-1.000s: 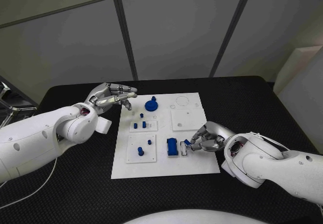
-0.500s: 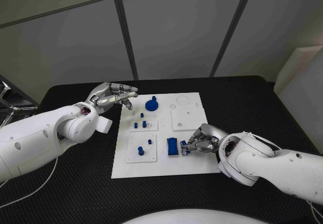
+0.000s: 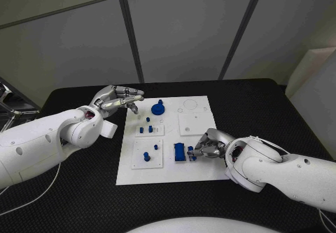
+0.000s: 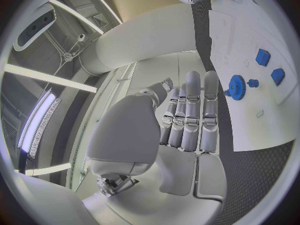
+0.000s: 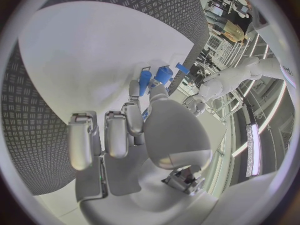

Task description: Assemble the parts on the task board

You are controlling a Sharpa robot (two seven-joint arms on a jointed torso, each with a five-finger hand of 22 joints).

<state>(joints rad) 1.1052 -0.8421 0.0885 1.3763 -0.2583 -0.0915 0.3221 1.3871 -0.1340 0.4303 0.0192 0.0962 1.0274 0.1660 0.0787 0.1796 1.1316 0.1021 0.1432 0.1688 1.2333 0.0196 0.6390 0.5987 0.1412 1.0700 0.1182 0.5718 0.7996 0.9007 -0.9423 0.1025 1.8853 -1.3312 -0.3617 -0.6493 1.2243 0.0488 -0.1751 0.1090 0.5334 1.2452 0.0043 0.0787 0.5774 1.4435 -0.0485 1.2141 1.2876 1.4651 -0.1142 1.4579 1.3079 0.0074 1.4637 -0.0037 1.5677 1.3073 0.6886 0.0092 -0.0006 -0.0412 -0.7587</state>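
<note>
The white task board (image 3: 199,171) lies mid-table. My right hand (image 3: 211,145) is at its right edge and pinches a small blue part (image 3: 191,151) beside the blue block (image 3: 179,152). In the right wrist view that hand (image 5: 134,130) reaches over the board, with two blue parts (image 5: 154,77) just past its fingertips. My left hand (image 3: 117,101) hovers at the board's far left corner, fingers loosely bent and holding nothing. A round blue gear-like part (image 3: 158,108) sits just right of it, and the left wrist view shows this gear (image 4: 236,87) beyond the extended fingers (image 4: 190,115).
Small blue pegs (image 3: 145,129) stand in a white tile on the board's left half, and another peg (image 3: 145,157) stands in the tile nearer me. A bare white tile (image 3: 194,124) lies on the right half. Black table (image 3: 259,104) surrounds the board.
My right hand has shifted a little left, bringing the small blue part closer to the blue block. The left hand has stayed put.
</note>
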